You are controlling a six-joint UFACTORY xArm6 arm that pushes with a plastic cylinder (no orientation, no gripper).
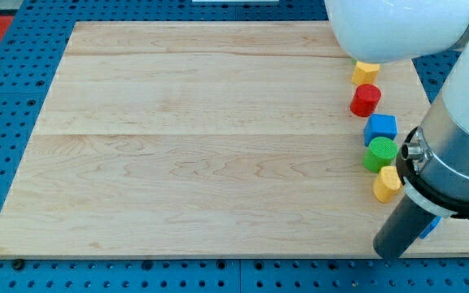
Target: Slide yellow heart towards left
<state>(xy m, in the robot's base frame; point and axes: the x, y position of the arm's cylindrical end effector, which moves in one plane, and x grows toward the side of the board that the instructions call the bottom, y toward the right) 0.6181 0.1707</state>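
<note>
Coming down from the view's right side, the dark rod ends at my tip [387, 254], near the worktop [218, 163] edge; as end effector it has nothing to open and holds nothing. At 12 o'clock from my tip, near it, lies the yellow heart [386, 184], touching the green block [379, 154]. Farther on come the blue cube [381, 128], the red cylinder [365, 99] and 1 more yellow block [365, 72], partly hidden by the white arm [397, 28].
</note>
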